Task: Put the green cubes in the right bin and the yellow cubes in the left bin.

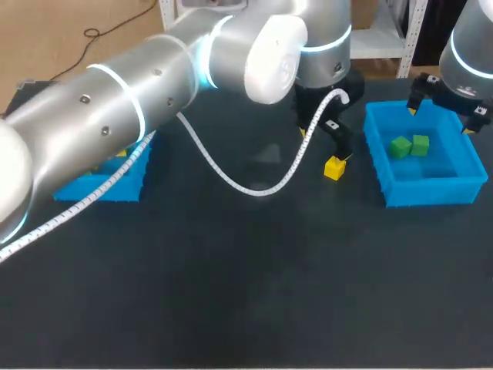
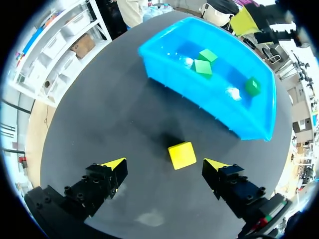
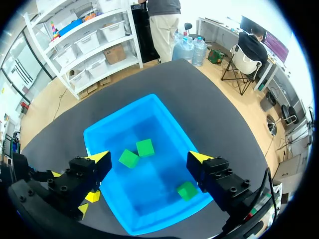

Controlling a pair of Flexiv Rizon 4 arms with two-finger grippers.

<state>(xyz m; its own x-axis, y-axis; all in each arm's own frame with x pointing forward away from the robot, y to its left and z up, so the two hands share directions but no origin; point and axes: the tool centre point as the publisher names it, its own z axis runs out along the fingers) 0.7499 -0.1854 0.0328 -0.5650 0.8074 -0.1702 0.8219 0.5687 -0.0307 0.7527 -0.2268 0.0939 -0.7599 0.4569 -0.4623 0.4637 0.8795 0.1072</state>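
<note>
Left wrist view: the left gripper hangs over the yellow cube, which sits on the table just left of the right bin. Its fingers are spread and touch nothing.

Recommended: centre on the cube, square the fingers to its flat faces, descend, close, and carry it to the left bin.

The right gripper is spread above the green cubes in the right bin.

No legible writing found.

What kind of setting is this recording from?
Likely a robot lab's sorting bench: left arm and right arm over a dark table, with left bin, right bin and a yellow cube.
</note>
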